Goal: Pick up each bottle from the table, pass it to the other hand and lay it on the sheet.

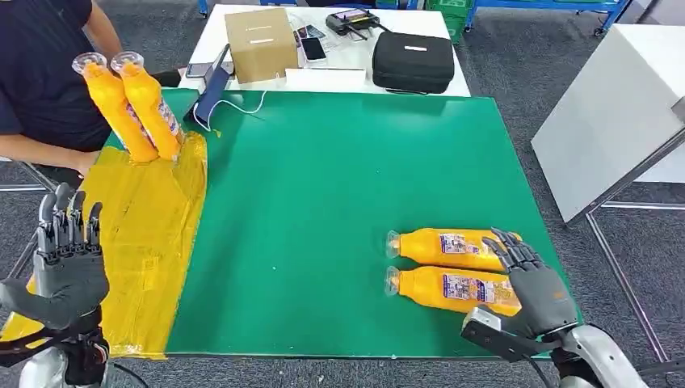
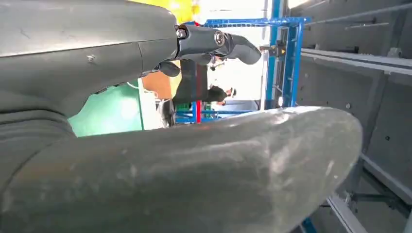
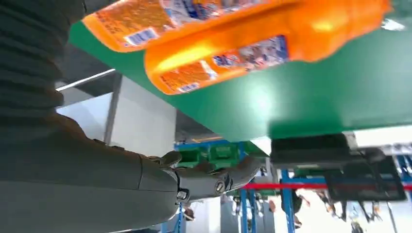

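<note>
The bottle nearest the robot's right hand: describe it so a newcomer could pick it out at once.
Start at the green table and go to its near right corner, where two orange bottles lie side by side, caps pointing left. It is the nearer bottle, next to the table's front edge, with the right hand over its base end.

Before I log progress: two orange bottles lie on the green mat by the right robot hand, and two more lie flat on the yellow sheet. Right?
Not quite. The two bottles at the yellow sheet are not lying flat: they stand upright on it, as the head view shows. The other two bottles do lie on the green mat by the right robot hand.
</note>
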You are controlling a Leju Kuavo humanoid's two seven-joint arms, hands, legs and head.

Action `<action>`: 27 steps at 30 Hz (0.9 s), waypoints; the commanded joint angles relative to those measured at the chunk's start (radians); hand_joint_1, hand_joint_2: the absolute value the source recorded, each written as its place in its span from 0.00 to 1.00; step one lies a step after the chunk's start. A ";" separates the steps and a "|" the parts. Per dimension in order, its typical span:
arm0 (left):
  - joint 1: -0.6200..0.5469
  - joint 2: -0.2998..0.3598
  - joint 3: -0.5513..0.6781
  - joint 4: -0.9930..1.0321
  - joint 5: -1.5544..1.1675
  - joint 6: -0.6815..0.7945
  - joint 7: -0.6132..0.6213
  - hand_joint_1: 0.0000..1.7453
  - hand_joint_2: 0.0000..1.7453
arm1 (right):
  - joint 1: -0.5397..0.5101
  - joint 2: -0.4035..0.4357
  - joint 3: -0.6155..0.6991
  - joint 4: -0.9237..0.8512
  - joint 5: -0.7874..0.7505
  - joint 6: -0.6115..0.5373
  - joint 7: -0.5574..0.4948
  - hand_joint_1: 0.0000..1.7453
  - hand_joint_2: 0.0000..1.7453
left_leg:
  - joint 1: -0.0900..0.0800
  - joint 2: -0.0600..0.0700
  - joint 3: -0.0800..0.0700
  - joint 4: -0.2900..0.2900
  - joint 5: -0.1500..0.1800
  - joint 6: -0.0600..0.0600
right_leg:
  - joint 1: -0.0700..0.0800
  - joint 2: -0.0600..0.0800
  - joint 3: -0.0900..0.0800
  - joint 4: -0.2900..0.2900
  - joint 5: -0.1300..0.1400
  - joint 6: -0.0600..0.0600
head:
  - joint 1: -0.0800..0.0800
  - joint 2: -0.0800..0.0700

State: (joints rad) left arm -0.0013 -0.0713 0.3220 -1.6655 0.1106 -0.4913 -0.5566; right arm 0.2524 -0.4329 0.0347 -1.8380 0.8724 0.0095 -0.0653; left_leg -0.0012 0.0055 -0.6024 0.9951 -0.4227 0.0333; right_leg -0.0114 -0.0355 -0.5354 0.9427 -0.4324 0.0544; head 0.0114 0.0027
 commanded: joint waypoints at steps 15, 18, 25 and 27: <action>-0.088 -0.010 -0.004 0.112 0.008 -0.008 0.019 0.00 0.00 | 0.039 -0.065 0.053 0.133 0.009 0.064 0.090 0.00 1.00 | 0.001 0.000 0.003 -0.002 0.000 -0.002 | 0.000 0.002 0.002 -0.002 0.000 -0.002 | 0.000 0.000; -0.088 -0.010 -0.004 0.112 0.008 -0.008 0.019 0.00 0.00 | 0.039 -0.065 0.053 0.133 0.009 0.064 0.090 0.00 1.00 | 0.001 0.000 0.003 -0.001 -0.001 -0.003 | 0.000 0.003 0.003 -0.001 -0.001 -0.003 | 0.000 0.000; -0.086 -0.008 -0.002 0.112 0.008 -0.008 0.019 0.00 0.00 | 0.038 -0.068 0.051 0.132 0.009 0.065 0.089 0.00 1.00 | 0.000 0.000 0.002 -0.001 -0.001 -0.002 | 0.000 0.002 0.002 0.000 -0.001 -0.002 | 0.000 0.000; -0.086 -0.008 -0.002 0.112 0.008 -0.008 0.019 0.00 0.00 | 0.038 -0.068 0.051 0.132 0.009 0.065 0.089 0.00 1.00 | 0.000 0.000 0.002 -0.001 -0.001 -0.002 | 0.000 0.002 0.001 0.000 -0.001 -0.002 | 0.000 0.000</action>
State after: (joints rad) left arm -0.0542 -0.0717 0.3258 -1.6133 0.1209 -0.5005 -0.5425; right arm 0.3180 -0.5257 0.0641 -1.7677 0.8824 0.0763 0.0210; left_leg -0.0013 0.0066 -0.6043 0.9951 -0.4227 0.0333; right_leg -0.0114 -0.0354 -0.5381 0.9435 -0.4325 0.0544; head 0.0111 0.0027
